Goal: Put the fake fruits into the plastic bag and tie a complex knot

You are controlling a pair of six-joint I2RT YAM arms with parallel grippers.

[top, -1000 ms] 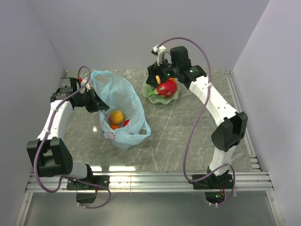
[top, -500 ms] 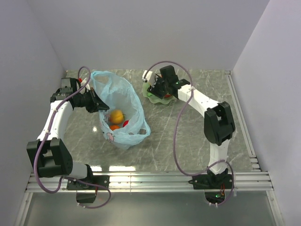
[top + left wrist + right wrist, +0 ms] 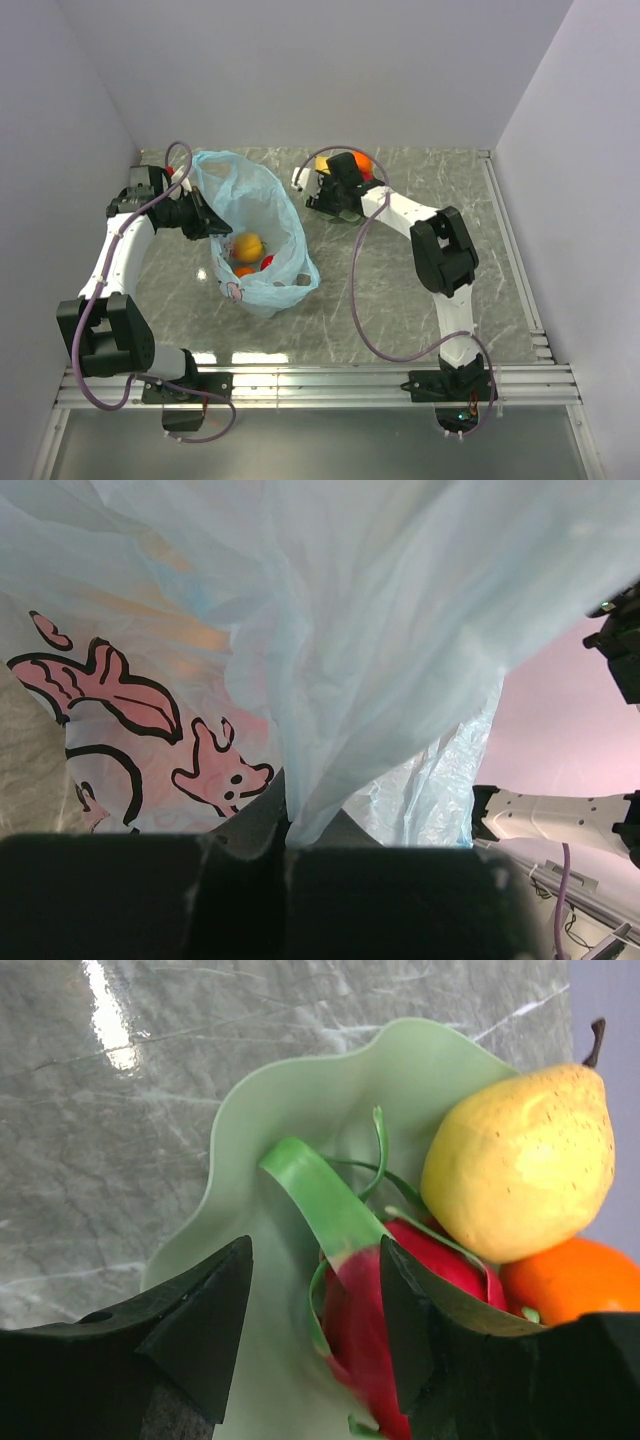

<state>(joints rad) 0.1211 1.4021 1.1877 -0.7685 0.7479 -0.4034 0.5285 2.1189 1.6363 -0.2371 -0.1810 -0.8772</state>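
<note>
Plastic bag point(image 3: 262, 215) stands on the left half of the table point(image 3: 390, 290), mouth open upward, with its light-blue film slumped in a heap on the near side. Through the mouth we record two of the fake fruits at the bottom: an orange ball point(image 3: 247, 246) and, to its right, a red ball point(image 3: 268, 262). The left wrist view shows the film close up, bearing a pink-and-black cartoon print point(image 3: 150, 730).

Left gripper point(image 3: 207, 220) sits at the bag's left rim. In its own wrist view the jaws are clamped together on a gather of film (the film fans up and out from between the dark fingers point(image 3: 240, 865)), and we rate that hold as secure.

The other fruits lie on a pale green wavy-edged plate point(image 3: 250, 1120) at the far centre of the table, near the bag's far-right rim but apart from it. We note three there:
- A yellow pear point(image 3: 520, 1160) with a dark stem.
- An orange fruit point(image 3: 565, 1280) touching the pear.
- A pink-red fruit point(image 3: 365, 1325) with a green leaf point(image 3: 320, 1195), also against the pear. Its lower part is blurred.

Right gripper point(image 3: 312, 1260) hangs over the plate with its jaws parted, one finger on each side of the pink-red fruit's leafy end. The finger nearer the pear overlaps the fruit's skin, but we cannot confirm contact. In the overhead view this arm covers most of the plate.
</note>
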